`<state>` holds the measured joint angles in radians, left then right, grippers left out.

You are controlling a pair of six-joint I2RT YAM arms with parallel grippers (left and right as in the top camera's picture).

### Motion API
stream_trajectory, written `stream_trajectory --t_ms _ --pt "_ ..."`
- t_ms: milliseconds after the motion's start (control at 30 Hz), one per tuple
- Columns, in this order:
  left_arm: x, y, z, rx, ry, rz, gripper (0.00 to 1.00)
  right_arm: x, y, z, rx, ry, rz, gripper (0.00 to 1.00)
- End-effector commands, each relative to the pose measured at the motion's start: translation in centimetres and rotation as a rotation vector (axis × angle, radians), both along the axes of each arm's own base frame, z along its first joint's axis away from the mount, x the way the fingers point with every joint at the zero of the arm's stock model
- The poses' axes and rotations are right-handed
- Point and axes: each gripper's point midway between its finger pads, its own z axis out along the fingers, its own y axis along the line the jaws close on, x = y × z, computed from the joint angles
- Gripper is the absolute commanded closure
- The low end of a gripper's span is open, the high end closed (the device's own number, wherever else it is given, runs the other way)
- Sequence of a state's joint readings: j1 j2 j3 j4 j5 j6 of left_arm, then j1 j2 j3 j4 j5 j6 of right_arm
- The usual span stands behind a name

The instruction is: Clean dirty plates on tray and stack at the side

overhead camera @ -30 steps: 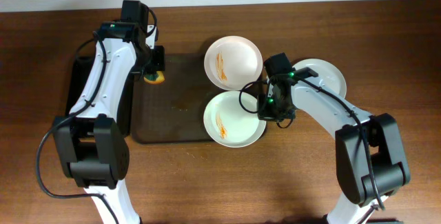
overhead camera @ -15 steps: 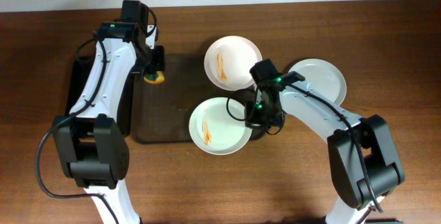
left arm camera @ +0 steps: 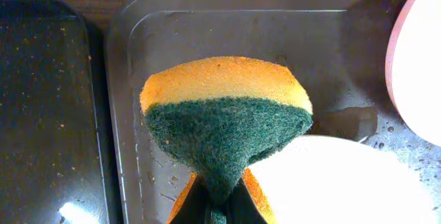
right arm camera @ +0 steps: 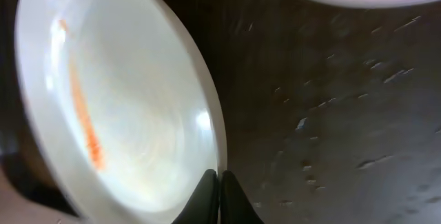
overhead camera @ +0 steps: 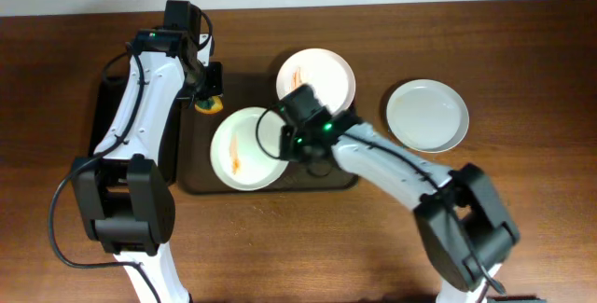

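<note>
Plate (overhead camera: 233, 135) streaked with sauce, pinched at its rim by my right fingers (right arm camera: 205, 195), has slid across the tray (overhead camera: 252, 93) toward the sponge (overhead camera: 209, 106) that my left fingers (left arm camera: 222, 209) clamp, ready for wiping.

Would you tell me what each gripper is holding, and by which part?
The right gripper pinches a dirty plate by its rim; the left gripper pinches a sponge by its middle.
</note>
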<state>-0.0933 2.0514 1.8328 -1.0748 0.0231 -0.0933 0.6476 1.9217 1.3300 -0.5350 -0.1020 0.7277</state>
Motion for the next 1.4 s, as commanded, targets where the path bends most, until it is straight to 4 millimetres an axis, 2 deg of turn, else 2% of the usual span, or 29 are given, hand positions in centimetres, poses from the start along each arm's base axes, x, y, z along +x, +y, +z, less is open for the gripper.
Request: stream_trajectory --t_ms 0,133,200,367,433,600,633,733,800,933,1000,1167,1267,1367 --pt "0.2 0.0 0.0 -0.002 0.000 -0.017 0.99 0.2 0.8 -1.5 -0.051 -0.022 -0.056 0.96" --pt "0.2 0.0 0.0 -0.002 0.000 -0.017 0.99 1.0 0.6 -1.3 -0.034 -0.034 -0.058 0.63" --pt "0.2 0.0 0.0 -0.002 0.000 -0.017 0.99 1.6 0.7 -1.3 0.000 -0.033 -0.040 0.58" --pt "0.2 0.0 0.0 -0.002 0.002 -0.017 0.99 1.4 1.5 -2.7 0.073 0.036 -0.013 0.59" --pt "0.0 0.1 -0.1 -0.002 0.008 -0.017 0.99 0.6 1.9 -3.9 0.089 0.087 0.006 0.66" --pt "0.0 -0.1 -0.1 -0.013 0.009 -0.019 0.99 0.8 2.2 -5.1 0.105 0.112 -0.036 0.71" --pt "0.0 -0.2 -0.1 -0.018 0.011 -0.021 1.00 1.0 2.3 -5.3 0.111 0.110 -0.043 0.75" --pt "-0.6 -0.8 -0.3 -0.054 0.035 -0.031 1.00 1.2 2.6 -5.9 0.127 0.122 -0.073 0.96" --pt "-1.3 -1.1 -0.9 -0.067 0.066 -0.034 0.99 1.3 2.7 -6.3 0.136 0.130 -0.085 0.96" --pt "-3.5 -1.3 -3.4 -0.085 0.152 -0.036 1.00 2.0 2.4 -6.3 0.158 0.129 -0.101 0.96" --pt "-4.9 -1.8 -5.2 -0.116 0.203 -0.040 0.99 2.3 2.2 -6.3 0.159 0.128 -0.108 0.96" --pt "-7.5 -1.5 -9.9 -0.110 0.260 -0.036 1.00 2.3 2.3 -6.2 0.166 0.126 -0.105 0.96" --pt "-8.5 -1.4 -11.8 -0.106 0.269 -0.035 1.00 2.3 2.4 -6.2 0.171 0.129 -0.101 0.96" --pt "-9.7 -1.3 -12.8 -0.105 0.302 -0.026 1.00 2.3 2.4 -6.2 0.173 0.127 -0.101 0.96"
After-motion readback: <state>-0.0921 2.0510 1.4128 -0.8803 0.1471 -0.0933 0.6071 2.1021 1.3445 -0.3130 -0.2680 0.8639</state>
